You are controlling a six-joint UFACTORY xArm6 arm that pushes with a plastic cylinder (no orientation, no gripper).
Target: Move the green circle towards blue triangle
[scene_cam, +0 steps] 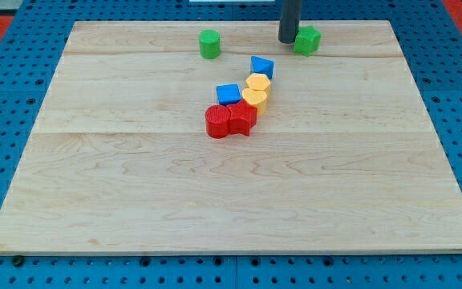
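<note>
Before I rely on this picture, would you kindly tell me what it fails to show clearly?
- Camera view: my tip stands at the left edge of the green block; contact or a gap cannot be told.
- The rod's upper part is cut off by the view's top.
- The red blocks press together, blurring their shapes.

Red (231, 120), yellow (256, 90) blocks, blue cube (228, 94), centre board.

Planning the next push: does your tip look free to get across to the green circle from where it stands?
Probably yes. My tip sits beside the other green block at the view's top, and the board between it and the green circle shows nothing in the way.
</note>
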